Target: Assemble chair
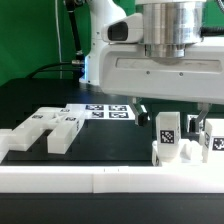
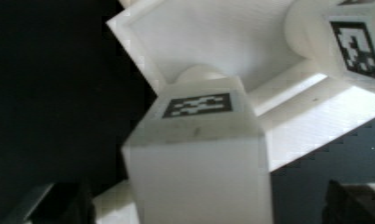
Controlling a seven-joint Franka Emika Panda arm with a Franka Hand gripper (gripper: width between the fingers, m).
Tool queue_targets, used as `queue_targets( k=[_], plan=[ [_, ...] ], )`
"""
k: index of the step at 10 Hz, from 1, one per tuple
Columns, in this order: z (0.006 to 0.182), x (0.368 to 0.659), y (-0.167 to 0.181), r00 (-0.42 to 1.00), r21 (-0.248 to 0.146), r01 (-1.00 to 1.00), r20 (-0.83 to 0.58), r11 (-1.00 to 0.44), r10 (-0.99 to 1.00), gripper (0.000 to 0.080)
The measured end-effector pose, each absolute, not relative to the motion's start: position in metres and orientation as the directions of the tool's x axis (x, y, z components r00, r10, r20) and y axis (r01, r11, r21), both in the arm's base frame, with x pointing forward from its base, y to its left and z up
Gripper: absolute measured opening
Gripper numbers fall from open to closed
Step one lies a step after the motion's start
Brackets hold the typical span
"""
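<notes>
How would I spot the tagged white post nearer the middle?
Follow the low white border rail toward the exterior view's right, where two tagged upright white plastic posts stand behind it. Yours is the post on the exterior view's left, nearer the notched white blocks; the other post sits at the picture's edge.

Open black bench (image 1: pixel 110 140) between the notched blocks (image 1: pixel 45 128) on the exterior view's left and the tagged post (image 1: pixel 167 138) on its right: room to pass there. Behind that gap, only the flat, low marker board (image 1: pixel 108 110). Closed off along the front by the long white rail (image 1: pixel 60 180). Just a narrow slot between the tagged post and the second post (image 1: pixel 213 142). Crowded overhead by the bulky arm (image 1: pixel 165 60). In the wrist view, filled mid-frame by the tagged post, backed by a white slab (image 2: pixel 175 35).
</notes>
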State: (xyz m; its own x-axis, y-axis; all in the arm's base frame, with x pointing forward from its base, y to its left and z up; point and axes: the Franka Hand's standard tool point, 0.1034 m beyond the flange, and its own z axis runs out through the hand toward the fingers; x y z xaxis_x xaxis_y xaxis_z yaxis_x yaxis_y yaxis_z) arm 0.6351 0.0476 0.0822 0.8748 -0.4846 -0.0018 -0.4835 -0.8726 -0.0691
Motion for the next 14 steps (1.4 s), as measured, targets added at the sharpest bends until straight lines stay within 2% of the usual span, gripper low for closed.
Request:
queue_targets(
  k=[1, 3, 4, 6, 8, 14],
  plan=[
    [0.0824, 0.6353, 0.0470, 0.875, -0.069, -0.484, -0.001, -0.873, -0.485, 0.0649],
    [0.0814, 0.6349, 0.0469, 0.874, -0.068, -0.484, -0.002, -0.872, -0.485, 0.0355],
    [0.0812, 0.6348, 0.0469, 0.859, -0.067, -0.512, -0.005, -0.856, -0.513, 0.0287],
    [0.0811, 0.6348, 0.0471, 0.843, -0.068, -0.537, -0.007, -0.841, -0.538, 0.0287],
    [0.0805, 0.6356, 0.0444, 0.729, -0.070, -0.684, -0.022, -0.726, -0.685, 0.0287],
    [0.0795, 0.6358, 0.0452, 0.247, -0.048, -0.968, -0.057, -0.245, -0.967, 0.0288]
  ],
)
